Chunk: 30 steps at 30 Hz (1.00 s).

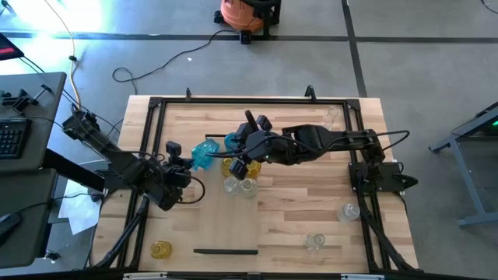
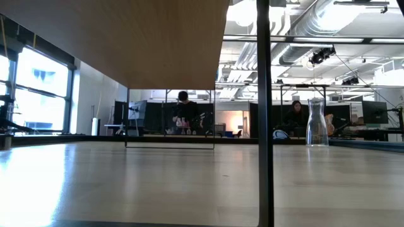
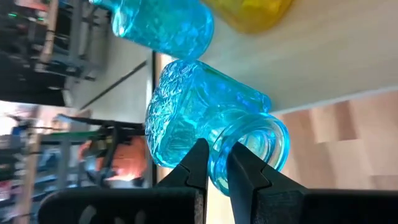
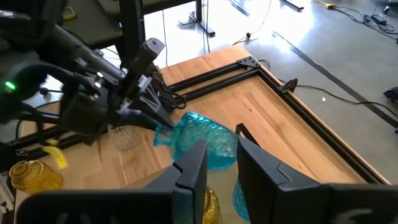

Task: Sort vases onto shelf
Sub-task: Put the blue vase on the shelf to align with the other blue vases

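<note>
The tilted, textured blue glass vase [image 3: 205, 112] is held in the air by the shelf's back left corner, its neck rim pinched by the left gripper [image 3: 214, 163], which should lift slowly, clear of the empty, part-open right gripper [image 4: 221, 155] just beside it.

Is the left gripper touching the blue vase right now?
Touching. The left wrist view shows the left gripper with its fingers pinching the rim of the blue vase.

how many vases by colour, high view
blue vases: 2
yellow vases: 3, one partly under an arm
clear vases: 5
total: 10
</note>
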### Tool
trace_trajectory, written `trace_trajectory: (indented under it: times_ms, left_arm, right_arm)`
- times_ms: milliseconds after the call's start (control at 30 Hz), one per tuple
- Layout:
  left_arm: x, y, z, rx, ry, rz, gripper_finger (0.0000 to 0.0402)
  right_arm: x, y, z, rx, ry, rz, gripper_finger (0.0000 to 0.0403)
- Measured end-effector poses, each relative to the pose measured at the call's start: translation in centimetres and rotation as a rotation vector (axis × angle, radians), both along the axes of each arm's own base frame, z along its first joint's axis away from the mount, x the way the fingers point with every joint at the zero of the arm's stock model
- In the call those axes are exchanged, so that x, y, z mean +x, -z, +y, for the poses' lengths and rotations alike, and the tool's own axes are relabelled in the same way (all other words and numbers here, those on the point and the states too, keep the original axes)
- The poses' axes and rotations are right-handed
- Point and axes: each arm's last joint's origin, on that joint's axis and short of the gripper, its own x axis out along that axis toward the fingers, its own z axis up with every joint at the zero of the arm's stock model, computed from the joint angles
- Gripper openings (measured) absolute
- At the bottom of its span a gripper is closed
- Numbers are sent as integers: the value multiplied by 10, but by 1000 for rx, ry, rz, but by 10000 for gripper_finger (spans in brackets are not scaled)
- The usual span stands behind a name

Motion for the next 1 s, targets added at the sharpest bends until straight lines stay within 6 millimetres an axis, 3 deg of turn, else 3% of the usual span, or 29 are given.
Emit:
trace_trajectory:
  times_ms: [300, 567, 1000]
  left_arm:
    - [-4, -50, 4, -126, -9, 7, 20]
    - [-6, -89, 15, -399, -36, 38, 20]
    - [6, -116, 55, -812, -156, 34, 19]
  right_arm:
    - [0, 0, 1, -10, -5, 4, 71]
    - [0, -3, 8, -38, -40, -17, 71]
    - [-1, -5, 24, -42, -95, -42, 71]
